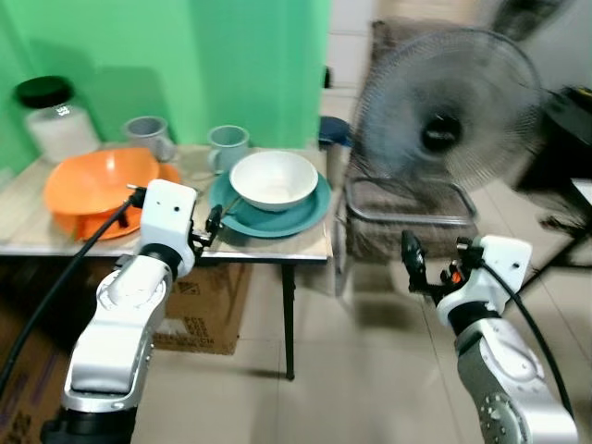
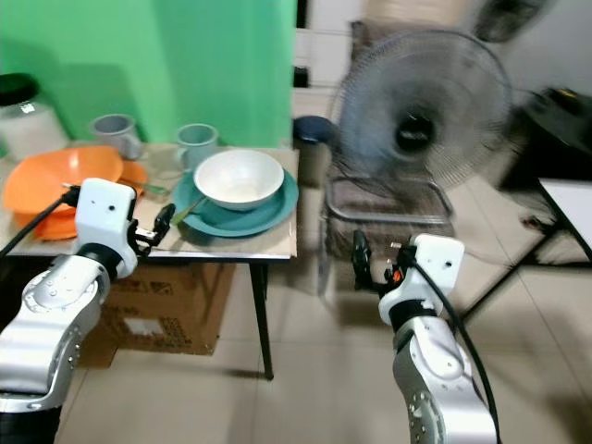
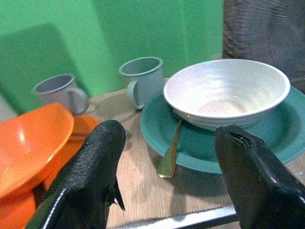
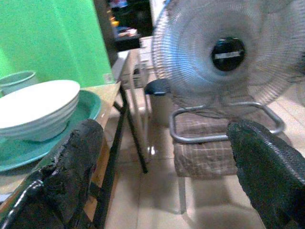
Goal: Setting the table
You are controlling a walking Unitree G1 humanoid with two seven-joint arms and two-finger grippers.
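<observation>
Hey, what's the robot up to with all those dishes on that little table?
It is setting the table but holds nothing yet. The left gripper sits at the table's near edge, jaws open, aimed at the spoon whose handle rests on the teal plate beneath the white bowl. An orange bowl stands to the left, and two grey-blue mugs stand further back. The right gripper hangs open off to the side, in front of a standing fan.
</observation>
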